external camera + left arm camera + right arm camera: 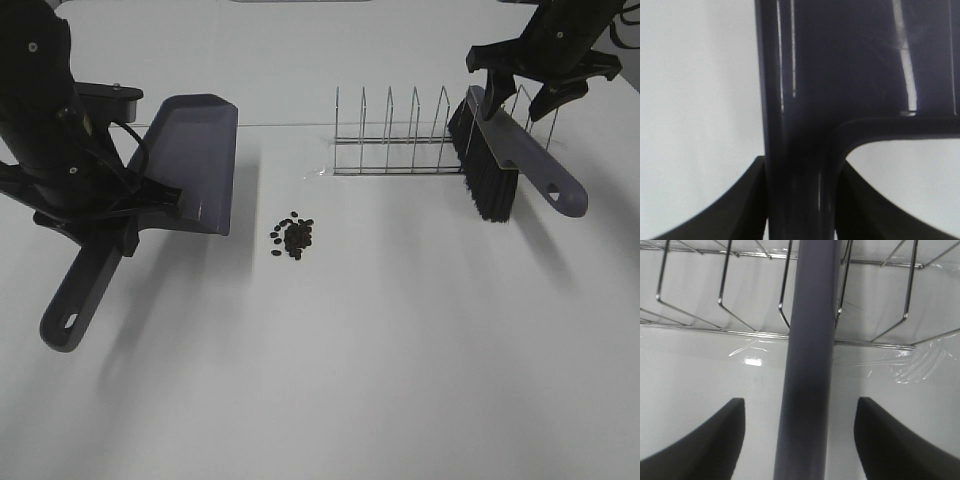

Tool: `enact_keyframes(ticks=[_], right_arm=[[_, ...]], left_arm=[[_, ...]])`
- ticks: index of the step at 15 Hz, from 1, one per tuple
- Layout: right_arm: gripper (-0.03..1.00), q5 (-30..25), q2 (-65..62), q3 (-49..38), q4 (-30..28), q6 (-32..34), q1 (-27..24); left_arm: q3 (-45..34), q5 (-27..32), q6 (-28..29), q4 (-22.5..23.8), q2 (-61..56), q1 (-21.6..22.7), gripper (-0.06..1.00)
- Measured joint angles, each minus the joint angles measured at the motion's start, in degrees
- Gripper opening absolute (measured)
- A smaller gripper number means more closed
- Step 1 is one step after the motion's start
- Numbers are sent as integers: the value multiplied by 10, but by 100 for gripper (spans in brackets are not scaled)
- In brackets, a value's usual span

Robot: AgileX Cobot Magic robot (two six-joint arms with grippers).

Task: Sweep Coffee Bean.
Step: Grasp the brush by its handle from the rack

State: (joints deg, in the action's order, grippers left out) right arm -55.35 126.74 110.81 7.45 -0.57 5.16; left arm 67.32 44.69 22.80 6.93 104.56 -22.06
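The coffee beans (292,237) lie in a small dark cluster on the white table, near the middle. My left gripper (138,215) is shut on the handle of a grey-purple dustpan (195,160), whose pan sits just left of the beans. In the left wrist view the dustpan handle (800,125) fills the space between my fingers (747,200). A black-bristled brush (488,165) with a grey-purple handle (535,170) leans in a wire rack (400,150). My right gripper (522,98) is open above the brush, its fingers (700,440) wide apart on either side of the handle (807,365).
The wire rack (715,305) stands at the back right, with clear tape on the table at its foot. The dustpan's long handle end (72,305) points toward the front left.
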Motion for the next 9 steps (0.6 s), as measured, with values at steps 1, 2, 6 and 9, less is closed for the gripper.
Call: enact_keyframes(ticks=[1, 2, 6, 9], right_arm=[[61, 0, 13, 0, -1, 6, 0], [61, 0, 25, 0, -1, 9, 0], [57, 22, 63, 8, -1, 9, 0], [40, 21, 73, 18, -1, 9, 0]], left_arm=[[0, 1, 0, 0, 0, 0, 36], [0, 1, 0, 0, 0, 0, 36], [0, 1, -1, 0, 0, 0, 36], [0, 1, -1, -1, 0, 0, 36]])
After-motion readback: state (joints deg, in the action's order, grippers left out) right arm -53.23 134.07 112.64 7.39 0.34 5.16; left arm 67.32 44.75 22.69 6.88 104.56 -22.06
